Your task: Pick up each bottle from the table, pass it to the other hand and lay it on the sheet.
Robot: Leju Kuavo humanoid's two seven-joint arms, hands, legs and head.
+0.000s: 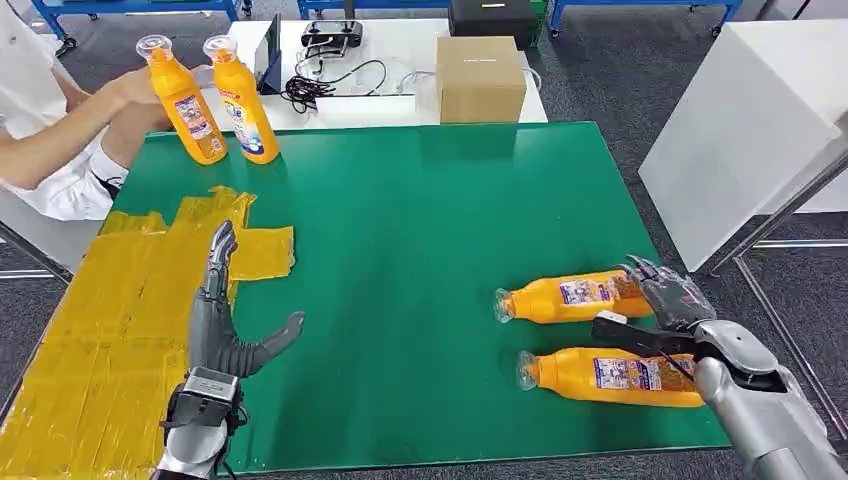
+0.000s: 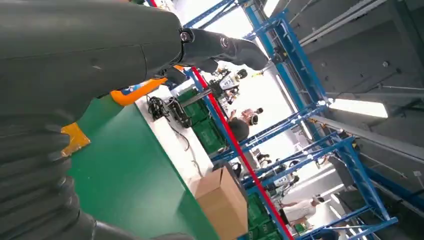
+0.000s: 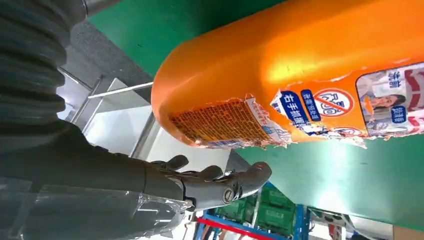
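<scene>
On the far left of the head view, a person (image 1: 50,150) sat at the table edge with a hand on one of two standing orange bottles (image 1: 213,100) in the upper left. Below them, the yellow sheet (image 1: 110,330) lay over the left side of the green table (image 1: 400,230). The left hand (image 1: 225,325) hung above the sheet's right edge with its fingers stretched out and apart, thumb sticking to the side, holding nothing. Farther right, past the middle, two more orange bottles lay on their sides in the lower right, caps pointing left. The upper bottle (image 1: 570,298) was the one the right hand (image 1: 665,315) had reached. Its fingers were spread over the bottle's back end and its wrist camera stuck out left between the two bottles, just above the lower bottle (image 1: 610,375). The right wrist view showed the fat end of a bottle very close, with the thumb not touching it, so I judged the hand had not grabbed yet. To do this step well, I think the hand should slide a bit more toward the middle of the upper bottle, close the fingers and thumb firmly around it, and lift straight up so the lower bottle does not roll. The torn label may be slippery, so a snug hold seems wise.
</scene>
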